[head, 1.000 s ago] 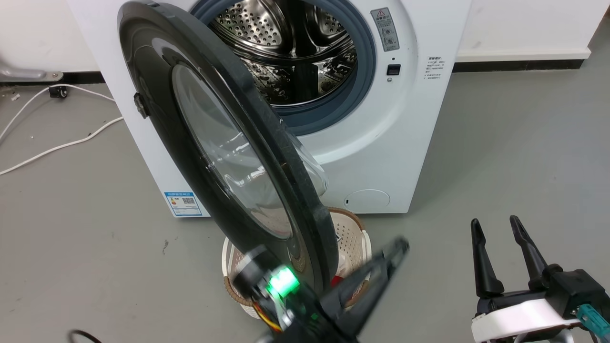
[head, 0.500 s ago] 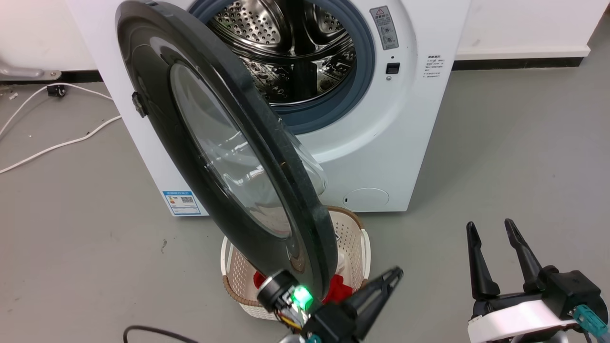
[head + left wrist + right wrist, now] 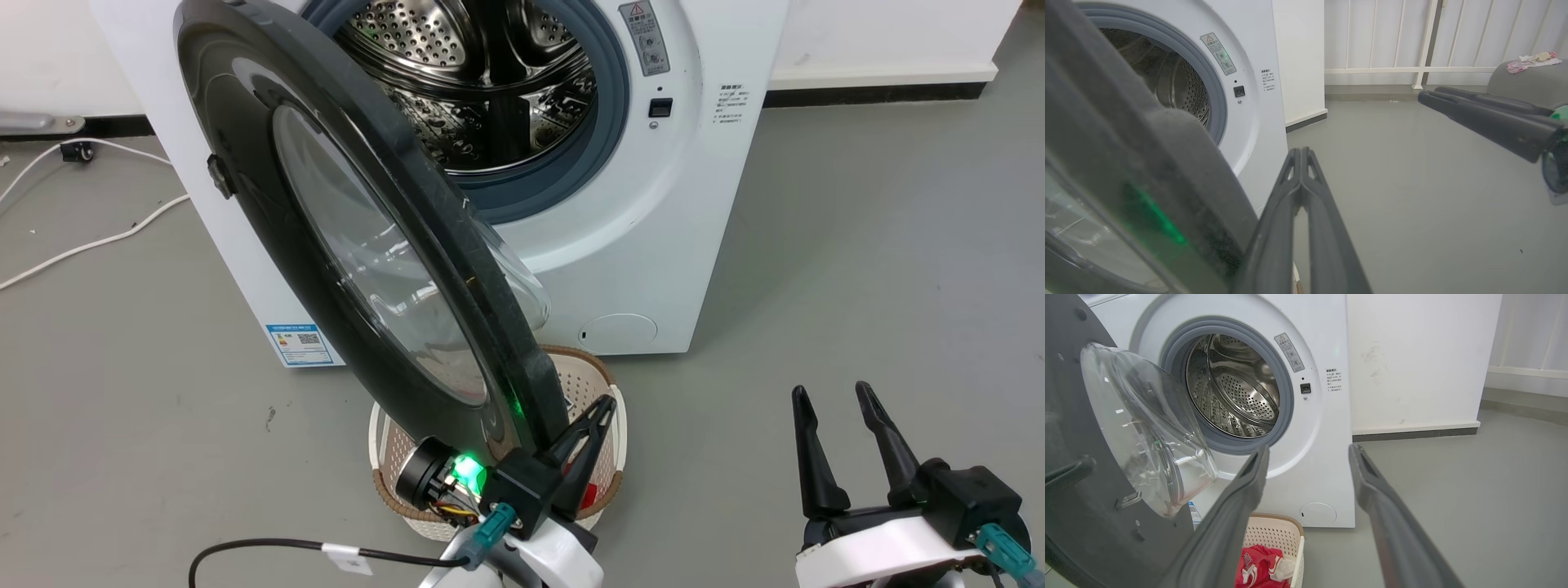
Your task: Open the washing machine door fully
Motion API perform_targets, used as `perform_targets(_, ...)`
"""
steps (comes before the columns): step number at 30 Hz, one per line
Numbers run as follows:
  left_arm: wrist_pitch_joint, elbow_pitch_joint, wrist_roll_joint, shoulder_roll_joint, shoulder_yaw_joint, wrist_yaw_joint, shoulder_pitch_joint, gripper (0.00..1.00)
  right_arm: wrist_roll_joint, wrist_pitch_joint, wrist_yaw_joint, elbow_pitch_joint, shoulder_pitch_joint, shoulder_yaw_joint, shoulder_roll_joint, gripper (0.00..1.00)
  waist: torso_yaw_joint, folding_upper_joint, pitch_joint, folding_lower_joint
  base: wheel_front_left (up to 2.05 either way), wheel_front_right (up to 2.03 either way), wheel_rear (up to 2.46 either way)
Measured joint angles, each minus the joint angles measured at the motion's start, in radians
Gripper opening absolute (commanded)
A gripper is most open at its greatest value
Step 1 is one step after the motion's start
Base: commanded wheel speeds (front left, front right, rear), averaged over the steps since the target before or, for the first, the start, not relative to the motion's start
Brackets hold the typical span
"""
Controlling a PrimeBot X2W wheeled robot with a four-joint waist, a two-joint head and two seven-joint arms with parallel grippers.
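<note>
left pincer [image 3: 1300,155] pressed together just inside the free edge of the washing machine door [image 3: 245,163], right pincer [image 3: 829,390] spread; I'd sweep leftward, following the hinge arc.

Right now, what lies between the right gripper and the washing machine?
Bare grey floor, by the head view; the basket stands further left.

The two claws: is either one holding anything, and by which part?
Nothing is held. The left gripper is shut on nothing, beside the lower rim of the washing machine door. The right gripper is open and apart from the door.
</note>
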State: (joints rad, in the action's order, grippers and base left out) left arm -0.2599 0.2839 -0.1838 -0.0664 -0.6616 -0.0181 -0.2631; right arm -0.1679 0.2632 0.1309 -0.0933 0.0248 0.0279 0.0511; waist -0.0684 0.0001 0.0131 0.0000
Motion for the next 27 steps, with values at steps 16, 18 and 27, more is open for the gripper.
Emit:
perform_targets(16,-0.004,-0.073,-0.021,-0.01,0.054,-0.058,0.07,0.0,-0.017,0.0,0.0,-0.025,-0.001,0.013,0.0,1.0,0.029,0.0,-0.006,0.0,0.0,0.0,0.0)
perform_targets(18,-0.004,-0.111,-0.021,-0.019,0.067,-0.073,0.102,0.0,-0.018,0.0,0.0,-0.026,-0.001,0.012,0.0,1.0,0.03,0.0,-0.006,0.0,0.0,0.0,0.0)
perform_targets(27,-0.007,-0.257,-0.011,-0.06,0.12,-0.12,0.232,0.0,-0.025,-0.001,0.0,-0.03,0.0,0.006,0.0,1.0,0.061,0.0,0.002,0.0,0.0,0.0,0.0)
